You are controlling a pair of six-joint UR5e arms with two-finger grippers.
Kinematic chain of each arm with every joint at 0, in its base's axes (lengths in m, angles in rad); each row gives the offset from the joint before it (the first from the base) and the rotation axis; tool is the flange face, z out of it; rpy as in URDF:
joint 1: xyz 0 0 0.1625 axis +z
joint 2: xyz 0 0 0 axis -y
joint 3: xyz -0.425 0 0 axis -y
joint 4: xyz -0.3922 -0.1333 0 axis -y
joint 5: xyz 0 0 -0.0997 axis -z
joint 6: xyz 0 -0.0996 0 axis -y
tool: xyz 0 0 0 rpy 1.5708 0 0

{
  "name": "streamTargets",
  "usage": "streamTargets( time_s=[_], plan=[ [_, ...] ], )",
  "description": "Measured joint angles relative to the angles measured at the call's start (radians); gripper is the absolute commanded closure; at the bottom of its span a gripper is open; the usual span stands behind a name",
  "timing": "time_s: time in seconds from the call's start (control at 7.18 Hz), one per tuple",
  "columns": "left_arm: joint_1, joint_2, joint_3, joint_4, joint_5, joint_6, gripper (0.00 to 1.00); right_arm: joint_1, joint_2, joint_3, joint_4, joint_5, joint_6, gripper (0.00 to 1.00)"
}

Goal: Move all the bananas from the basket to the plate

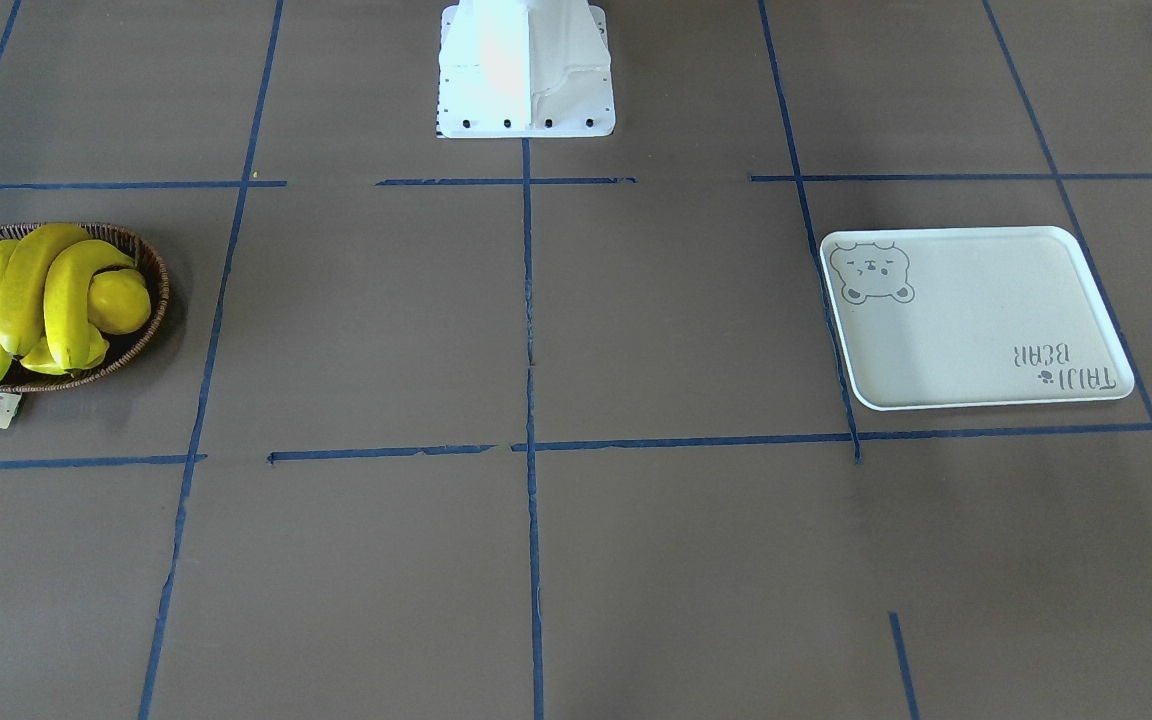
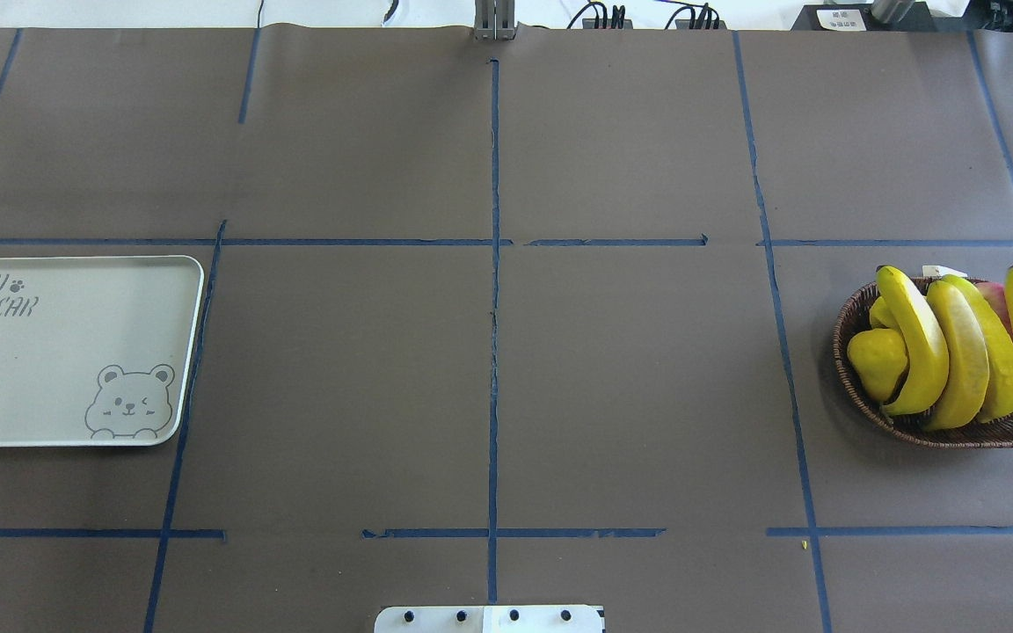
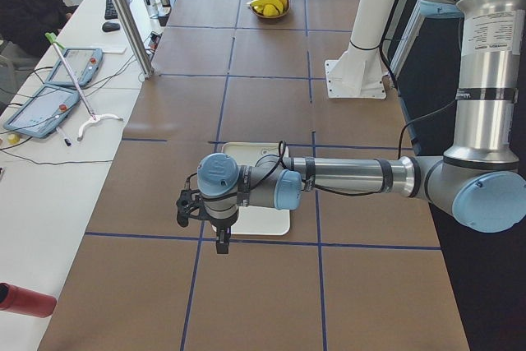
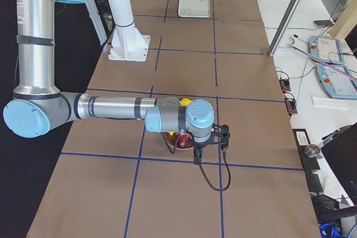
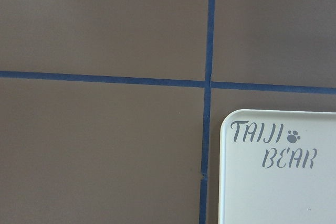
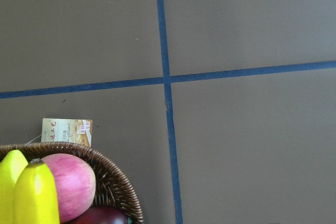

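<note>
Bananas (image 2: 968,352): all four in basket (image 2: 946,434) under right gripper (image 4: 196,159). Plate (image 2: 32,378) beside left gripper (image 3: 220,242), no banana yet. Whole transfer left. Gripper openings: cannot tell.

Bright, even light fills every view, and all are sharp throughout. Beneath the right gripper (image 4: 196,159), the basket (image 2: 955,435) casts only a soft shadow on the table (image 2: 630,369). Well apart from that gripper, the white robot base (image 1: 526,70) glares, washed out.
</note>
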Motion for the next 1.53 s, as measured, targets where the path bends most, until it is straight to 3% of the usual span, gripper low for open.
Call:
streamTargets(
  time_s=[0.42, 0.56, 0.84, 0.98, 1.25, 1.53],
  plan=[
    [0.000, 0.001, -0.008, 0.006, 0.000, -0.004, 0.00, -0.048, 0.001, 0.058, 0.005, 0.026, 0.002, 0.00],
    [0.000, 0.005, -0.012, 0.005, 0.000, -0.004, 0.00, -0.055, -0.044, 0.095, 0.050, 0.037, 0.000, 0.00],
    [0.000, 0.010, -0.017, 0.002, 0.000, -0.004, 0.00, -0.082, -0.196, 0.181, 0.238, 0.039, 0.078, 0.00],
    [0.000, 0.012, -0.019, 0.001, 0.000, -0.004, 0.00, -0.129, -0.242, 0.195, 0.351, 0.024, 0.209, 0.00],
    [0.000, 0.012, -0.019, -0.001, -0.001, -0.004, 0.00, -0.272, -0.303, 0.198, 0.549, -0.071, 0.432, 0.00],
    [0.000, 0.013, -0.017, -0.001, -0.001, -0.003, 0.00, -0.387, -0.319, 0.187, 0.606, -0.154, 0.500, 0.00]
  ],
)
